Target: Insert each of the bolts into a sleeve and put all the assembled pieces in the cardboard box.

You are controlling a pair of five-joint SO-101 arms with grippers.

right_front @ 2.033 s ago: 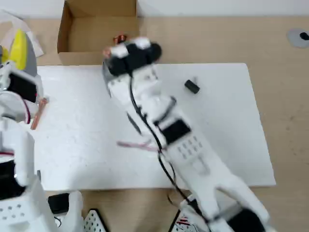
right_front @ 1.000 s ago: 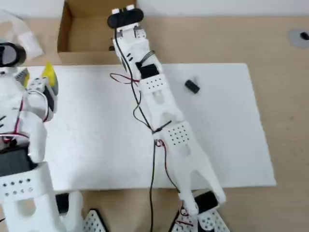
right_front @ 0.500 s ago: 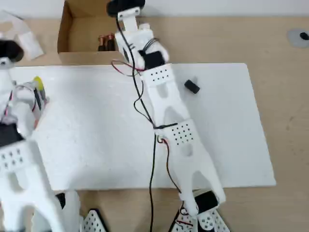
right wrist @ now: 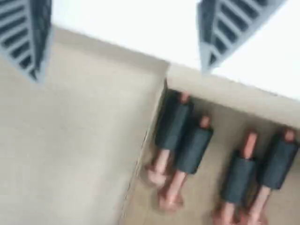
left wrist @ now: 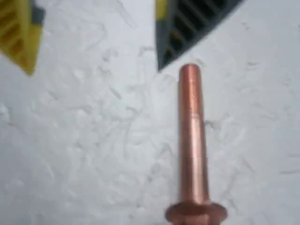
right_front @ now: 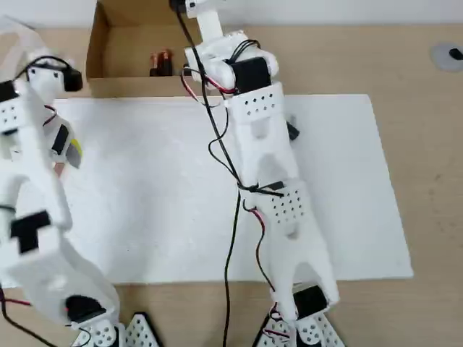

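Bolts pushed into black sleeves, four assembled pieces (right wrist: pixel 180 150), lie side by side on the floor of the cardboard box (right_front: pixel 98 50), with copper heads and tips showing at either end of each sleeve, as I watch from my right wrist camera. My right end effector (right wrist: pixel 122 70) hangs above the box, its ribbed grey fingers (right wrist: pixel 225 23) spread wide apart with nothing between them. In the high view the right arm (right_front: pixel 271 166) stretches from the near edge of the tabletop (right_front: pixel 427 87) across the white foam sheet (right_front: pixel 145 210) to the box at the far side. Out on the foam, one loose bolt (left wrist: pixel 192 145) lies flat, bare copper with a flanged head. My left end effector (left wrist: pixel 93 68) is poised low over it, jaws parted and empty. The tip of its dark finger (left wrist: pixel 187 23) sits just beside the bolt's plain end, and the yellow finger (left wrist: pixel 16 33) is well off to the other side. The left arm (right_front: pixel 36 195) stands along the foam's left edge. A single black sleeve (right_front: pixel 291 131) rests on the foam beside the right arm, partly hidden by it.
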